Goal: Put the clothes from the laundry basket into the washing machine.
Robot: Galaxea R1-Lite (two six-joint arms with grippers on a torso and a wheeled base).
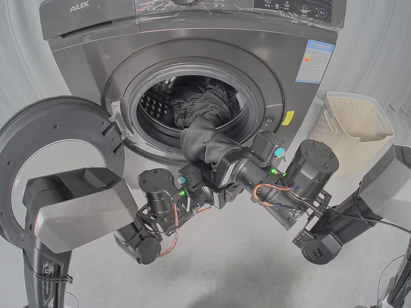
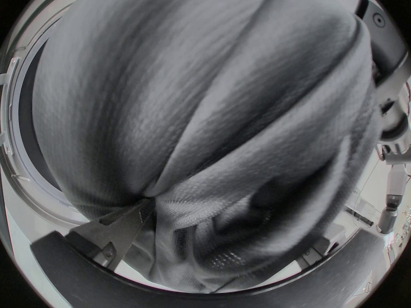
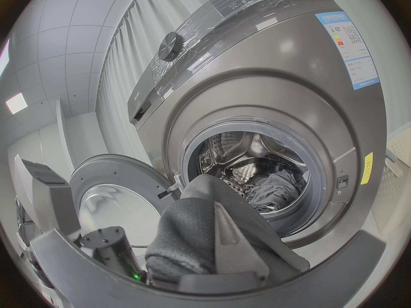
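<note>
We see a dark grey washing machine (image 1: 94,60), charcoal-black clothes (image 1: 201,108) in its mouth, a cream perforated laundry basket (image 1: 355,125) beside it

The washing machine (image 1: 98,60) stands straight ahead, its door (image 1: 55,125) swung wide to the left (hinged on that side). Clothes (image 1: 201,101) lie heaped inside the drum (image 1: 156,103). One garment (image 1: 203,140) spills out over the front lip of the opening. The laundry basket (image 1: 355,129) sits on the floor (image 1: 239,257) just beside the machine's right.
</note>
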